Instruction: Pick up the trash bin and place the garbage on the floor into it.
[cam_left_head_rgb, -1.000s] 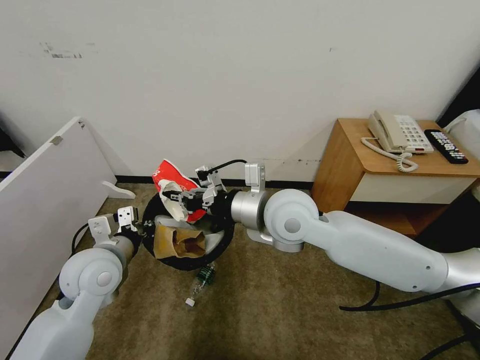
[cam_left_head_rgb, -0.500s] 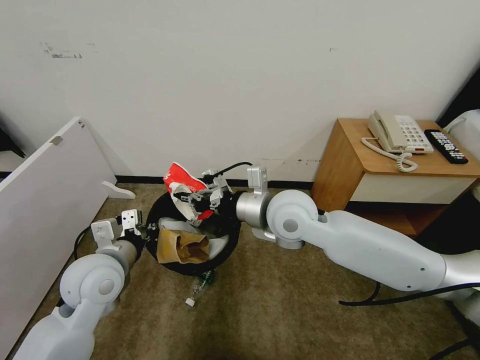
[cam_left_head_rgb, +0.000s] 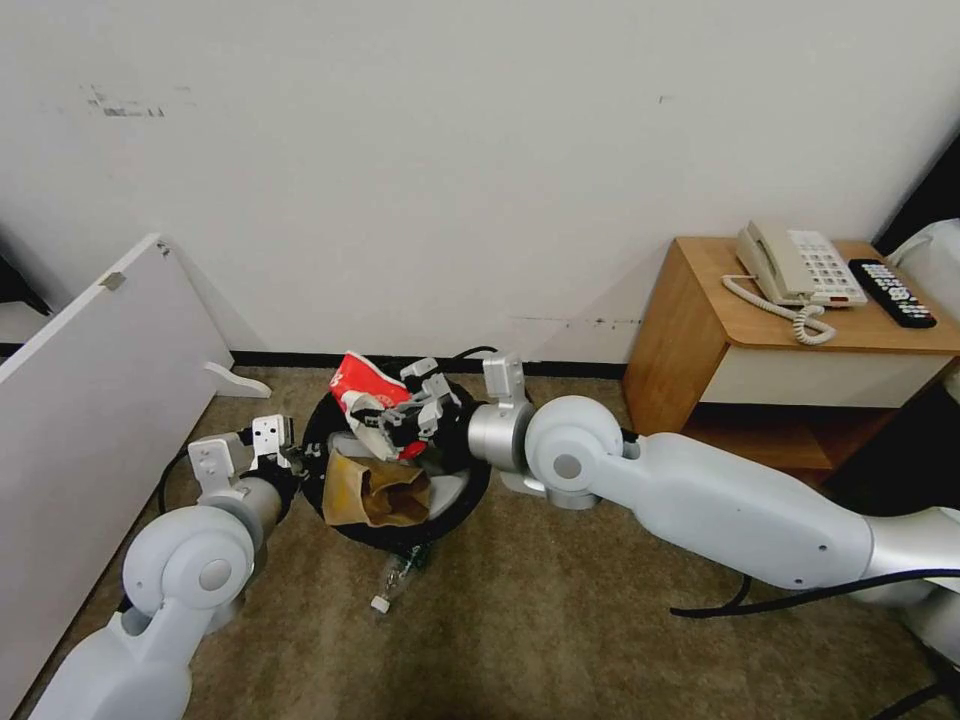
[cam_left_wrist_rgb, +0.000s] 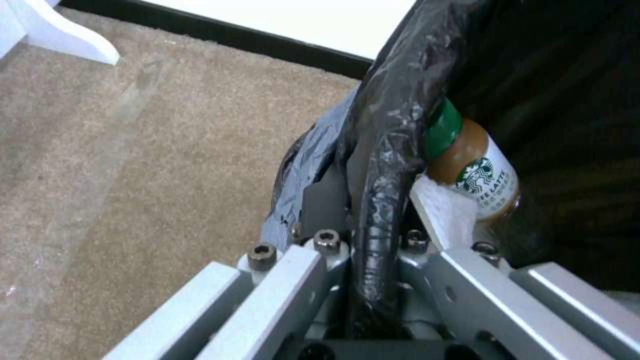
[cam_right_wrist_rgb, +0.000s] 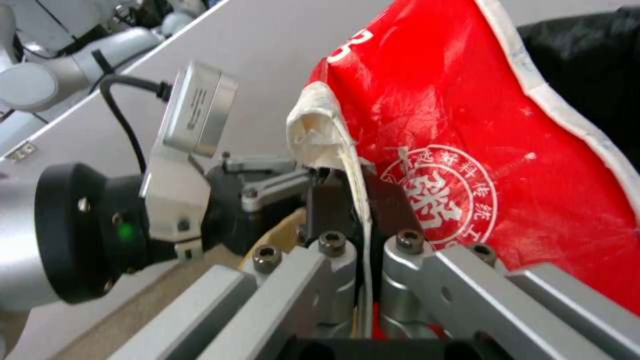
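Note:
The trash bin, lined with a black bag, is tilted open toward me above the carpet floor. My left gripper is shut on its near-left rim; the left wrist view has the bag rim pinched between the jaws. My right gripper is shut on a red-and-white wrapper over the bin's mouth, and the printed wrapper looms large in the right wrist view. A brown paper bag and a green-capped coffee bottle lie inside. A clear bottle lies on the carpet below the bin.
A white board leans along the left. At the right, a wooden nightstand holds a phone and a remote. The wall runs just behind the bin. A black cable trails under my right arm.
My right gripper has lowered the red wrapper toward the bin's mouth. The left gripper and the bin have shifted slightly right and nearer.

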